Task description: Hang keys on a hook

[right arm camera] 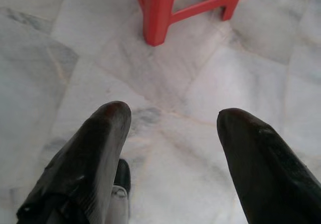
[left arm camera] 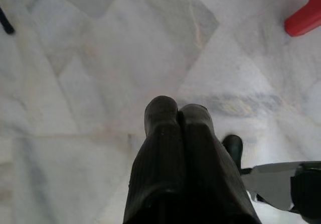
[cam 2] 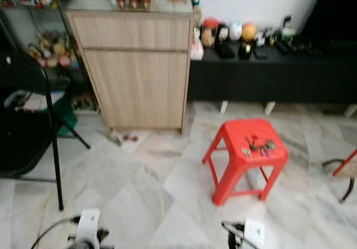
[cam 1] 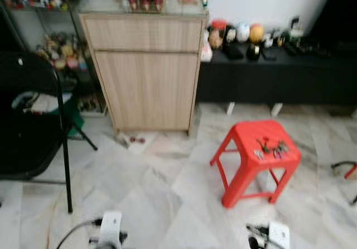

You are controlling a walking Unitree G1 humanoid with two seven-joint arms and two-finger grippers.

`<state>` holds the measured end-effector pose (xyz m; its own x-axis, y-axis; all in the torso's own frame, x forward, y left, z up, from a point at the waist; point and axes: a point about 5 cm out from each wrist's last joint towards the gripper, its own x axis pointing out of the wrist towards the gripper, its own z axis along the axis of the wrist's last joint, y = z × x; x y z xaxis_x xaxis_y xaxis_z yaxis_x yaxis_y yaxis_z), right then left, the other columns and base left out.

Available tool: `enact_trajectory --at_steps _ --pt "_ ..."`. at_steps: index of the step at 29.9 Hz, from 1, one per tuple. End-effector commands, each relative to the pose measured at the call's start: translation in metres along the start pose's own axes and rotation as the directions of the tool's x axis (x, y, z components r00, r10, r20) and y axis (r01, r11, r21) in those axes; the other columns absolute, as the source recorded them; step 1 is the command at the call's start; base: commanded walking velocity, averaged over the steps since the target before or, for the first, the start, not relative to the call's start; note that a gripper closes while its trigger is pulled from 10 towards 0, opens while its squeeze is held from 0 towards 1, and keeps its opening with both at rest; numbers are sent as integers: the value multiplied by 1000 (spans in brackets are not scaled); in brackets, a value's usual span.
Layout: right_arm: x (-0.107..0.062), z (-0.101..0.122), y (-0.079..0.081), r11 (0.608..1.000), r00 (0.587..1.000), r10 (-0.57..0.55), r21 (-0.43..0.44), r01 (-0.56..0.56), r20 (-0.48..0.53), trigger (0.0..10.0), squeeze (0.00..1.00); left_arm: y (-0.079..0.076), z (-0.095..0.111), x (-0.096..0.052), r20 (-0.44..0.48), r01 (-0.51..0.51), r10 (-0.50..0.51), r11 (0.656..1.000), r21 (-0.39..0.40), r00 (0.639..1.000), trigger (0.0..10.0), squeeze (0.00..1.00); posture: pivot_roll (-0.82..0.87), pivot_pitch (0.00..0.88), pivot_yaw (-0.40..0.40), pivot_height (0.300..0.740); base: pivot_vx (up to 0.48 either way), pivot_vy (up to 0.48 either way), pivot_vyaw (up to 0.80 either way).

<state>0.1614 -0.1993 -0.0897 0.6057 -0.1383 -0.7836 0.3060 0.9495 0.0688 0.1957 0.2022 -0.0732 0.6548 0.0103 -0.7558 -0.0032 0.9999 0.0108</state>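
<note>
A bunch of keys point(cam 1: 270, 148) lies on top of a red plastic stool point(cam 1: 245, 135) standing on the marble floor ahead and to the right. Both arms hang low, their wrists at the bottom edge of the eye views. My left gripper point(left arm camera: 178, 114) is shut with nothing between its fingers, pointing at bare floor. My right gripper point(right arm camera: 173, 121) is open above the floor, with the stool's legs point(right arm camera: 156, 13) just beyond its fingertips. I can make out no hook.
A wooden cabinet point(cam 1: 146, 70) stands against the back wall, small items on top. A low black bench point(cam 1: 279, 76) with helmets and ornaments runs to its right. A black folding chair point(cam 1: 33, 126) stands at left. Small red objects point(cam 1: 136, 140) lie by the cabinet's foot.
</note>
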Motion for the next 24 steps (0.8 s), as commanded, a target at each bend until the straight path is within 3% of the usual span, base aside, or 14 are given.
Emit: enact_trajectory --at_steps 1,15,24 --pt "0 0 -2 1000 1000 -5 -7 5 -2 10000 0 -1 -4 -1 -19 6 -6 1000 5 1000 10000 0 96 0 -65 740 0 -371 0" --pt "0 -1 -3 1000 1000 0 -20 0 -14 10000 0 -3 -7 -1 -26 8 -8 1000 8 1000 10000 0 97 0 -72 740 0 -366 0" --pt "-1 -3 -4 1000 1000 -2 -26 2 -19 10000 0 -1 -10 -2 -35 -6 6 1000 -9 999 10000 0 97 0 -72 740 0 0 0"
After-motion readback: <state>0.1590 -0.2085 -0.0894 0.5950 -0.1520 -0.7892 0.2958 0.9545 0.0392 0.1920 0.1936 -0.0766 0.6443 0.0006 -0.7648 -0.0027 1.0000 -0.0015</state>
